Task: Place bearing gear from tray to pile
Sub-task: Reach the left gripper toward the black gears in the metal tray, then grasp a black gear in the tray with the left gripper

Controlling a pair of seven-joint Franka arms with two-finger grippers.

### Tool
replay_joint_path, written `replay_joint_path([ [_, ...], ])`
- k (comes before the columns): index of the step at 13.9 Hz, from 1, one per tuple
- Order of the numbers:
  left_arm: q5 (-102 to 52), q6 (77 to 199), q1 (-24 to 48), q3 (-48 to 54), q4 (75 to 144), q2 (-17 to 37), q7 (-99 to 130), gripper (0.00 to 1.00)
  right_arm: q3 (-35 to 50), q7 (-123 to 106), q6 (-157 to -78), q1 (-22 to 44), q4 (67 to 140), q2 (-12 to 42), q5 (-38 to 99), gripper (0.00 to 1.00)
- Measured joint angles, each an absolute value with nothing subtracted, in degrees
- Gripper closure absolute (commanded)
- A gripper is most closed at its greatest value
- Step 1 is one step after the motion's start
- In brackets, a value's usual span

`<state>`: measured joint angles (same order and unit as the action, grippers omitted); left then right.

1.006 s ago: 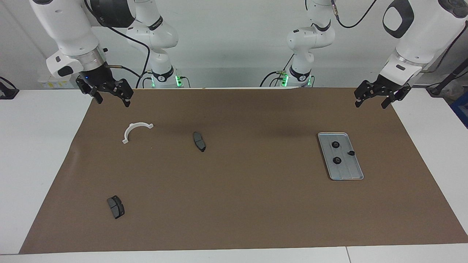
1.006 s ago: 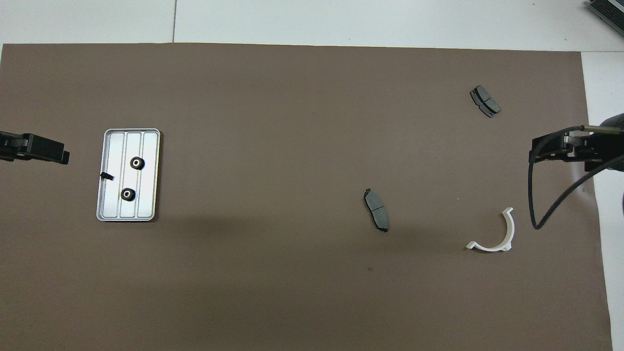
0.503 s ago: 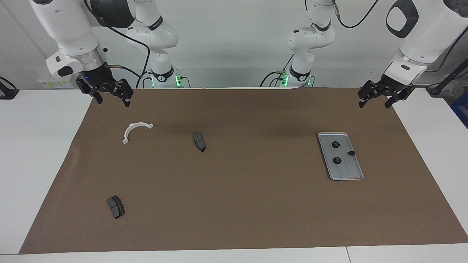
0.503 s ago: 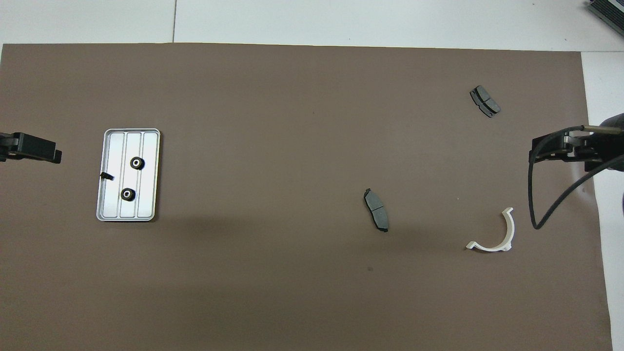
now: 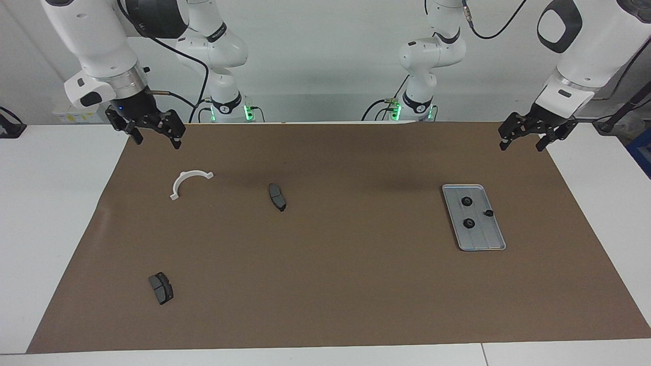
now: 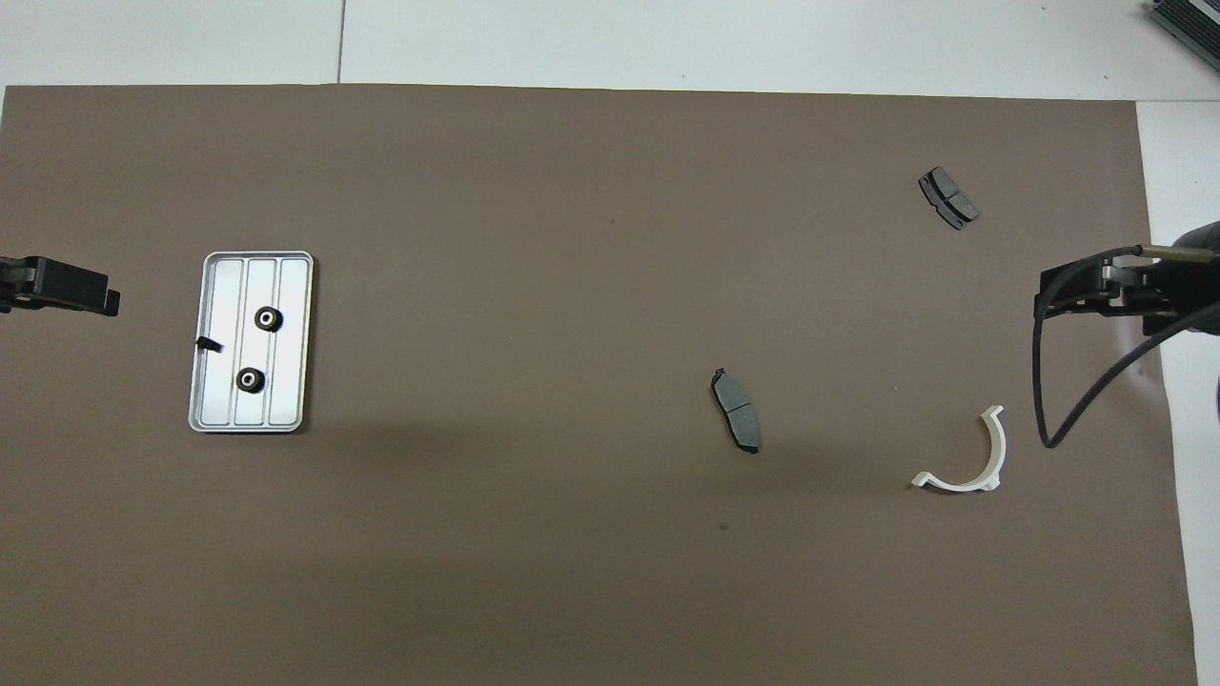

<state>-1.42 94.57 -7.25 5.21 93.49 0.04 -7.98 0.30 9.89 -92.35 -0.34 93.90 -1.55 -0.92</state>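
Observation:
The silver ridged tray lies on the brown mat toward the left arm's end. Two black bearing gears sit in it. The pile is spread toward the right arm's end: a white half-ring bracket and two dark brake pads. My left gripper hangs open and empty over the mat's edge beside the tray. My right gripper hangs open and empty over the mat's edge near the bracket.
A small black part also lies in the tray by its rim. The brown mat covers most of the white table. A black cable loops down from the right wrist.
The left gripper has drawn back a little from the tray toward the table's end and then held still. The right arm and all the parts have not moved.

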Motion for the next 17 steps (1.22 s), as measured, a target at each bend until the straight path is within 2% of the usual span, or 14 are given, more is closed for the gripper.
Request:
replay_joint_path([
  [9,-1.4,97.4,-7.8,5.2,99.6,0.1,-7.9,0.0,0.3,9.9,-92.3,-0.3,93.9,-1.5,-0.9,0.0],
  [14,-1.4,107.1,-7.7,5.7,106.6,0.8,-8.0,0.0,0.3,9.9,-92.3,-0.3,93.9,-1.5,-0.9,0.0],
  [17,-1.4,112.7,-7.7,5.7,108.8,3.2,-8.0,0.0,0.3,9.9,-92.3,-0.3,93.9,-1.5,-0.9,0.0],
])
